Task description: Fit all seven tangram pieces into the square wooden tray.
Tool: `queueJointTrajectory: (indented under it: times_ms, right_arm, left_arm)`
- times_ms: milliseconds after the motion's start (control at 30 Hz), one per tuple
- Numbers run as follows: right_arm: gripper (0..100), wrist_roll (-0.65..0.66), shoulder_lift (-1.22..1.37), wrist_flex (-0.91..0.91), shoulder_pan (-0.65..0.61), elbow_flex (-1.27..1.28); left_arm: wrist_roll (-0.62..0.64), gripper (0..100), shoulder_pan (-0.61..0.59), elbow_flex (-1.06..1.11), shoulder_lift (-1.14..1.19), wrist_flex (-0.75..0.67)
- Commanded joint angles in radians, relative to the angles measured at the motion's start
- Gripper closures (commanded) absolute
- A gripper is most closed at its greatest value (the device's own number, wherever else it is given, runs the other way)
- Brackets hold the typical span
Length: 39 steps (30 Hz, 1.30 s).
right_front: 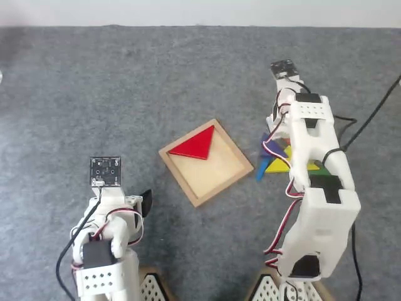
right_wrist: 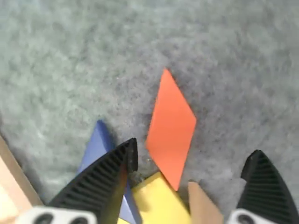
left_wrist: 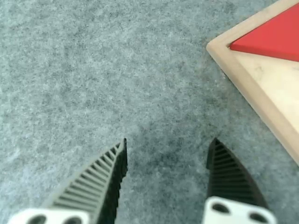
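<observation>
Right end effector (right_wrist: 194, 151), spread, hovers over loose pieces (right_front: 276, 166) at tray's (right_front: 178, 178) 3 o'clock (only red triangle (right_front: 194, 145) seated).

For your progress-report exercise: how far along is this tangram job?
Done: one red triangle lies in the wooden tray. In hand: nothing; the right gripper hangs open over the orange parallelogram, blue piece and yellow piece. The left gripper is open above the mat. Left: the other pieces beside the tray.

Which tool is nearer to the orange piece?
Right. The right tool is open just above the orange piece; the left tool is over carpet on the tray's other side.
</observation>
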Motion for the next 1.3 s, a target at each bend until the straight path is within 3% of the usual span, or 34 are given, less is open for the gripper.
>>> queueJointTrajectory:
  times_ms: [0, 200, 467, 567, 733, 967, 1167, 1267]
  right_arm:
    - [72.3, -0.112, -0.005, 0.005, 0.002, -0.058]
    - [86.1, -0.137, 0.010, 0.004, -0.018, -0.058]
    - [76.1, -0.127, 0.140, 0.015, -0.015, -0.163]
    - [80.1, -0.100, 0.153, 0.056, -0.013, -0.213]
    - [98.5, 0.155, 0.133, 0.096, -0.008, -0.290]
    - [99.0, 0.385, 0.044, 0.226, -0.019, -0.422]
    - [99.0, 0.942, -0.071, 0.407, -0.189, -0.485]
    - [99.0, 1.100, -0.082, 0.496, -0.326, -0.483]
  left_arm:
    - [0.008, 73, -0.002, -0.022, -0.021, 0.005]
    - [0.008, 73, -0.002, -0.022, -0.021, 0.005]
    - [0.008, 73, -0.002, -0.022, -0.021, 0.005]
    - [0.008, 73, -0.002, -0.022, -0.021, 0.005]
    - [0.008, 73, -0.002, -0.022, -0.021, 0.005]
    - [0.008, 73, -0.002, -0.022, -0.021, 0.005]
    - [0.008, 73, -0.002, -0.022, -0.021, 0.005]
    - [0.008, 73, -0.002, -0.022, -0.021, 0.005]
